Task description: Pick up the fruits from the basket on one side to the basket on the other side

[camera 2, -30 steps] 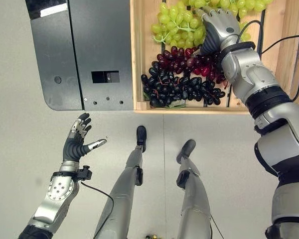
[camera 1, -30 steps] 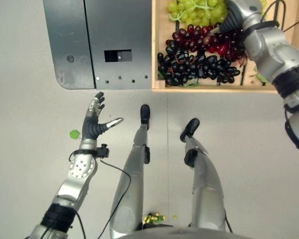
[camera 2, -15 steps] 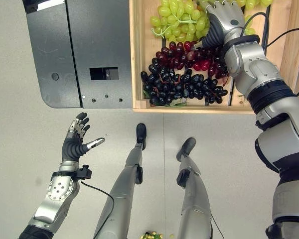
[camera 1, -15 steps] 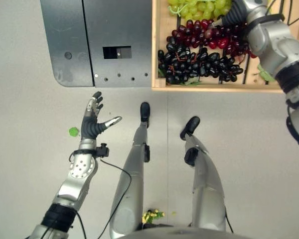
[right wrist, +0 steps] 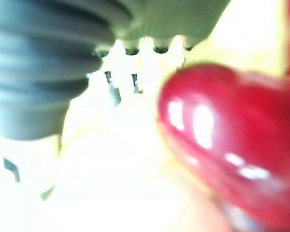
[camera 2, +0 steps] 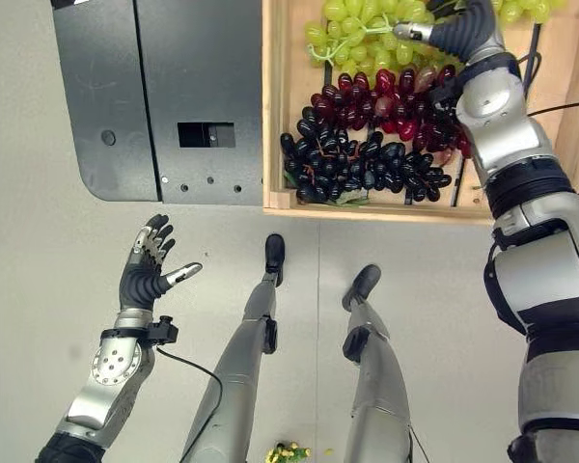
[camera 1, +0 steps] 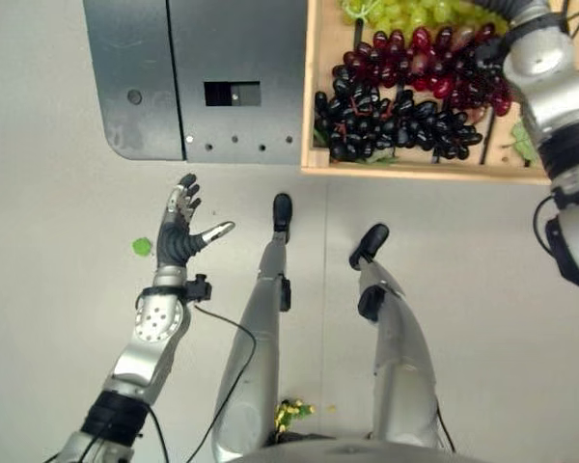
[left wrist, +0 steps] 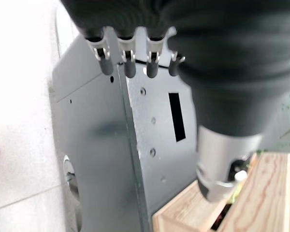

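Right eye view places the right hand (camera 2: 460, 27) at the far end of the wooden crate (camera 2: 270, 116), its dark ribbed cover lying over the green grapes (camera 2: 362, 29) where they meet the red grapes (camera 2: 386, 96). A silver thumb tip sticks out sideways onto the green bunch, but the fingers are buried among the fruit, so I cannot tell whether they grip anything. The black grapes (camera 2: 362, 164) lie nearest the crate's front wall, clear of the hand, with the red bunch between them and the green.

Left eye view has the same crate, and there the right hand is cut off by the frame's upper edge, so just the forearm crosses the red bunch. The left hand (camera 1: 179, 231) is raised over the pale floor, well apart from the crate, fingers straight and spread, thumb out, holding nothing. A small green scrap (camera 1: 141, 247) lies on the floor just beside it.

Left wrist view looks past straight dark-tipped fingers (left wrist: 128, 65) at the grey metal cabinet (left wrist: 116, 145) and a corner of the crate beside it.

Right wrist view shows a glossy red grape (right wrist: 222, 145) pressed very close to the hand's ribbed cover
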You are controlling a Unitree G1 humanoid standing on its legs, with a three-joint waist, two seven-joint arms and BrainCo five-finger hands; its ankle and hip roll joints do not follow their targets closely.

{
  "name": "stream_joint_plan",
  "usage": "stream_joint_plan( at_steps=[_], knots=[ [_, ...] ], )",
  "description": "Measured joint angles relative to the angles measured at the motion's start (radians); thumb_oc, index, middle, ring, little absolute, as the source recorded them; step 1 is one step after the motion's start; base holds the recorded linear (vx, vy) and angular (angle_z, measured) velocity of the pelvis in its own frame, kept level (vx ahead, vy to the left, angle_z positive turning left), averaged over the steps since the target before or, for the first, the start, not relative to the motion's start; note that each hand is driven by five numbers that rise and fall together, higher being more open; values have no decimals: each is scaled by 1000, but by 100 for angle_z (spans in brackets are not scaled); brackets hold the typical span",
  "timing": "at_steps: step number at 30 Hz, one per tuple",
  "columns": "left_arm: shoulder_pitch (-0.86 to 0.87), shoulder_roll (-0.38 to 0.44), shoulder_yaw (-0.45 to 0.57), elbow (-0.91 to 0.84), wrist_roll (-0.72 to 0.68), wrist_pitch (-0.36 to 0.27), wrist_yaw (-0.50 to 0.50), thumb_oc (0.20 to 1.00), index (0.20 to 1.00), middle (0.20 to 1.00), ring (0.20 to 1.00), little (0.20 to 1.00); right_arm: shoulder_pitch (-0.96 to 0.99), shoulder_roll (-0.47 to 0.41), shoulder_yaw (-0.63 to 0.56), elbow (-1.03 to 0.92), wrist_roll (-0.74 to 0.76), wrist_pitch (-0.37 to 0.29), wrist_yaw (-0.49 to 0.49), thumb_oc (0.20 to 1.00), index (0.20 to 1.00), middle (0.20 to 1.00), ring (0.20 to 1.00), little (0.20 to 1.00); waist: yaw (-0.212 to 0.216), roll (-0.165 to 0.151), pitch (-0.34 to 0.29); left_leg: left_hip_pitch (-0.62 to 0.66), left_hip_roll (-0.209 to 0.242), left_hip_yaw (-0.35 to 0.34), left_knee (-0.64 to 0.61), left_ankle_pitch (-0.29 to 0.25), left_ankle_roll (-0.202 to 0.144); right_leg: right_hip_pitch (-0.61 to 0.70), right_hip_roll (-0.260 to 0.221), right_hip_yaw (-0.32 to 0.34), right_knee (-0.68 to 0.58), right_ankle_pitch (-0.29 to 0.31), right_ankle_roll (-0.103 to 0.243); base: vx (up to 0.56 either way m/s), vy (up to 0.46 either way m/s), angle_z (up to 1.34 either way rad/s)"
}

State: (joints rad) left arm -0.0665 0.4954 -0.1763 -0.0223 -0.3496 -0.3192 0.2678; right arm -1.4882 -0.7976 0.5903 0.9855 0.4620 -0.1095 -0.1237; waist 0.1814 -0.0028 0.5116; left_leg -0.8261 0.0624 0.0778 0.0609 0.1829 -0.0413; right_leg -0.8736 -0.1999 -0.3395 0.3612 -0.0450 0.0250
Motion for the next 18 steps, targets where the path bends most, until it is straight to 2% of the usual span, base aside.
stream_joint_plan(
  at_steps=[5, 9, 12, 18],
  knots=[
    [0, 0, -1, 0, -1, 1, -31, 1000, 1000, 1000, 1000, 1000, 12, -12, -28, 4, 238, -5, 86, 1000, 1000, 1000, 1000, 1000, -3, -1, 0, 2, 2, -2, 3, 0, 0, 4, 2, 0, 0, 0, 0, 0, 0, 0],
    [0, 0, -2, 0, -6, 2, -41, 1000, 1000, 1000, 1000, 1000, 39, -13, -46, 17, 317, -7, 116, 1000, 1000, 1000, 1000, 1000, -6, -3, -1, 13, 1, -6, 5, 0, 0, 19, 3, 0, 0, 0, 0, 0, 0, 0],
    [0, 2, -10, 3, -22, 2, -42, 1000, 1000, 1000, 1000, 1000, 23, -10, -40, 66, 302, -7, 110, 1000, 1000, 1000, 1000, 1000, -5, -4, -1, 12, 2, -9, 9, 0, 1, 20, 4, -1, 1, 0, 0, 0, 0, 0],
    [0, 6, -39, 5, -26, 4, -35, 1000, 1000, 1000, 1000, 1000, -10, 10, 16, 108, 134, -6, 46, 1000, 1000, 1000, 1000, 1000, -13, -7, -2, 10, 1, -17, 12, 1, 1, 24, 5, -2, 1, 1, 0, -1, 1, 1]
  ],
)
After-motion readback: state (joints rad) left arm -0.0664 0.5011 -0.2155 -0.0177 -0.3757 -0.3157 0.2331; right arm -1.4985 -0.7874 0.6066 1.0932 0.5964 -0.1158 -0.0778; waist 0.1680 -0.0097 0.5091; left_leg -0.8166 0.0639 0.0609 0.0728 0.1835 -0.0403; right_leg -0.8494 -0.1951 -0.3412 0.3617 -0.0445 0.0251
